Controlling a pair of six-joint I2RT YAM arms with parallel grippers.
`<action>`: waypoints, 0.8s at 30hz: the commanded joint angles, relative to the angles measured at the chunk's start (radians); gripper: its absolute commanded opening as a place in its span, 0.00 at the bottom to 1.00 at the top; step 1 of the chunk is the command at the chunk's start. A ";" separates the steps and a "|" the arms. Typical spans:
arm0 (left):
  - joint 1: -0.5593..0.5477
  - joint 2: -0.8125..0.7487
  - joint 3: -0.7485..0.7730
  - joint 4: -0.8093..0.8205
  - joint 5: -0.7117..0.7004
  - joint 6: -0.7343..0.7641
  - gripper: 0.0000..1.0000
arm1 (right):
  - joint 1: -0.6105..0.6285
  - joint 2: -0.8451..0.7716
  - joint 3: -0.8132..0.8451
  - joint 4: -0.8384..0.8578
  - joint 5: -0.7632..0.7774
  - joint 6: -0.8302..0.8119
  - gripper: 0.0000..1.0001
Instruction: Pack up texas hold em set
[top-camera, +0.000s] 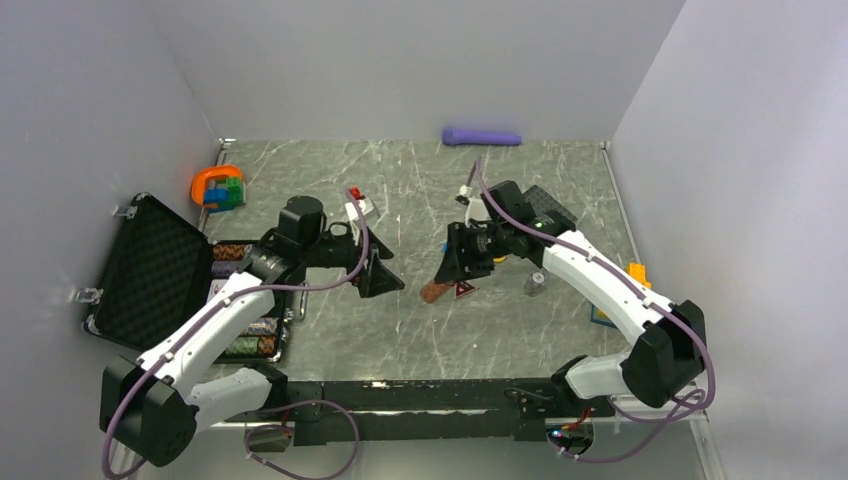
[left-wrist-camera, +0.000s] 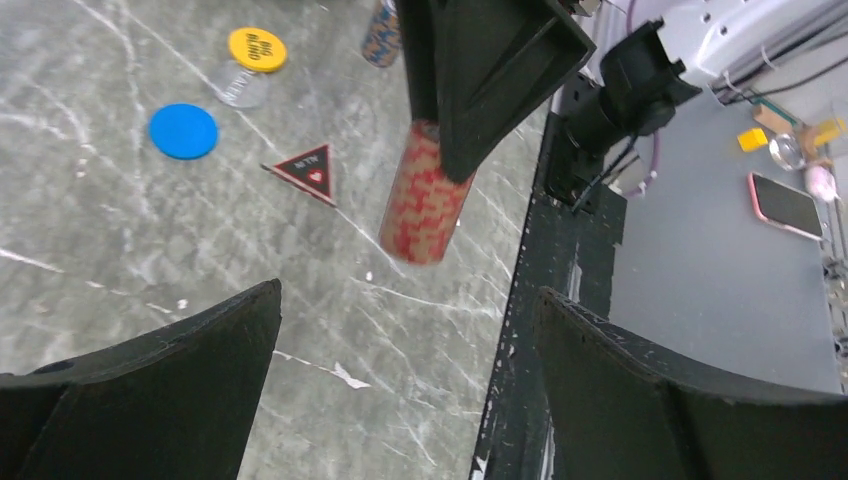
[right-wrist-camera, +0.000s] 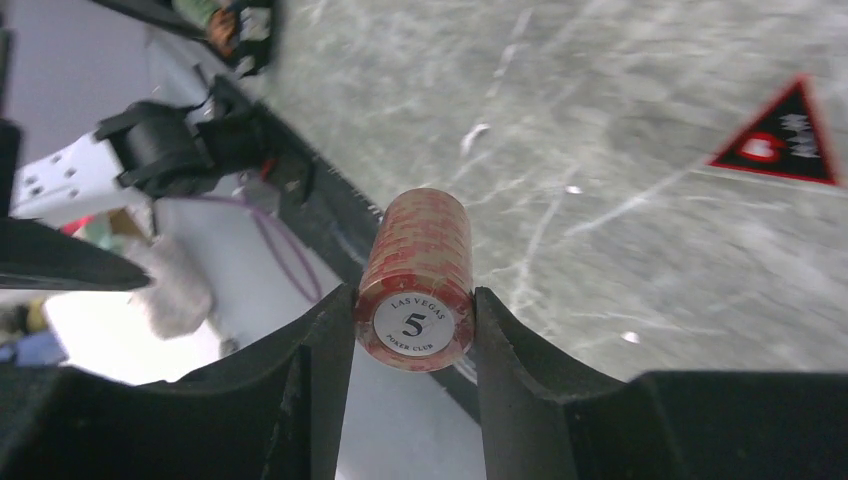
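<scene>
My right gripper (top-camera: 452, 268) (right-wrist-camera: 415, 300) is shut on a red and tan striped poker chip stack (right-wrist-camera: 420, 260), marked "5", and holds it on its side above the table centre. The stack also shows in the top view (top-camera: 434, 292) and in the left wrist view (left-wrist-camera: 425, 195). A black triangle with a red border (top-camera: 464, 290) (left-wrist-camera: 308, 170) (right-wrist-camera: 785, 135) lies flat beside it. A blue disc (left-wrist-camera: 183, 131) and a yellow disc (left-wrist-camera: 257, 48) lie further off. My left gripper (top-camera: 383, 275) (left-wrist-camera: 408, 295) is open and empty, facing the stack. The black foam-lined case (top-camera: 150, 265) stands open at the left with chip stacks (top-camera: 232, 252) in it.
An orange ring toy with coloured blocks (top-camera: 218, 187) sits at the back left. A purple object (top-camera: 482, 136) lies by the back wall. A clear disc (top-camera: 537, 285) (left-wrist-camera: 240, 88) lies under my right arm. A black studded plate (top-camera: 552, 207) is behind the right gripper.
</scene>
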 joint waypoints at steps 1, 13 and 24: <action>-0.063 0.027 0.014 0.011 0.048 0.069 0.99 | 0.045 0.013 0.061 0.174 -0.224 0.085 0.00; -0.171 0.095 0.044 -0.039 -0.006 0.130 0.92 | 0.122 0.051 0.086 0.222 -0.284 0.113 0.00; -0.185 0.126 0.054 -0.023 -0.013 0.112 0.77 | 0.129 0.045 0.075 0.272 -0.311 0.134 0.00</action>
